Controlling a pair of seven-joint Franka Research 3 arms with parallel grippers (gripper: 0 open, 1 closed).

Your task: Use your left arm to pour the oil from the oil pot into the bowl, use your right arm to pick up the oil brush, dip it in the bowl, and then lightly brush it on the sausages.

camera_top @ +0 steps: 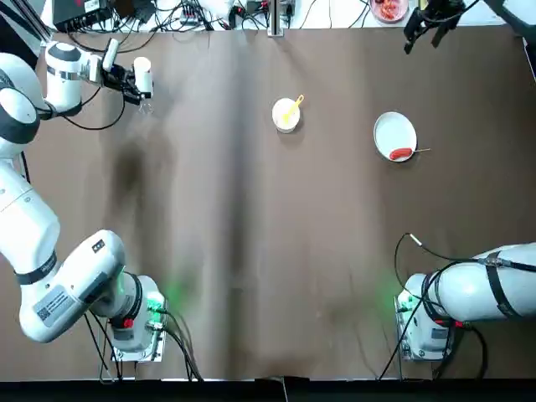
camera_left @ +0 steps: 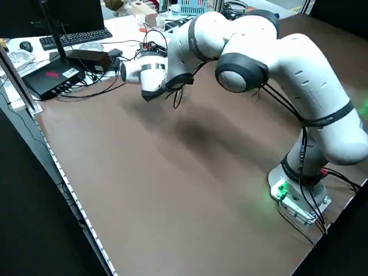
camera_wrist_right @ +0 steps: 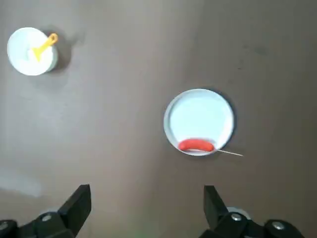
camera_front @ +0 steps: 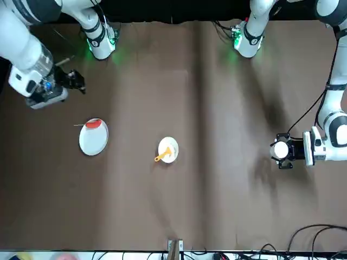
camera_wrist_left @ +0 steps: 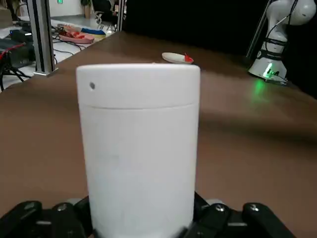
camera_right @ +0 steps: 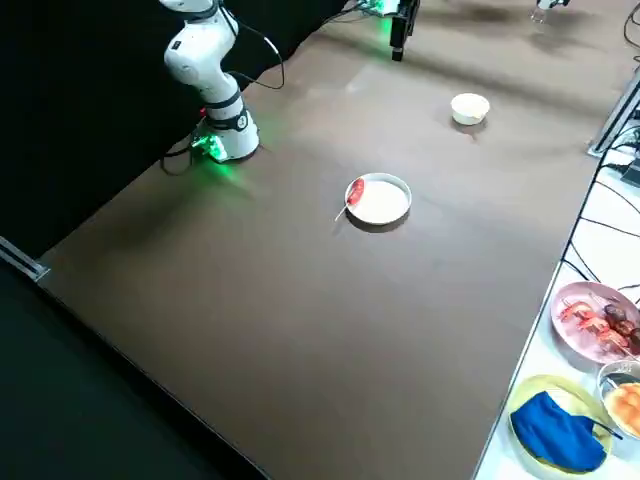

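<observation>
My left gripper (camera_top: 134, 82), clamped on the oil pot (camera_top: 143, 75), and my spread right gripper (camera_top: 430, 27) flank the bowl (camera_top: 286, 115).

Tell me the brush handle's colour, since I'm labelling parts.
The oil brush's handle is yellow-orange, seen best in the right wrist view.

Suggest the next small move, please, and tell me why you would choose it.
Probably set the oil pot down, away from the bowl: the left gripper holds it well left of there, and pouring seems over. I cannot tell whether the bowl holds oil. The open right gripper can wait above the table's right side.
</observation>
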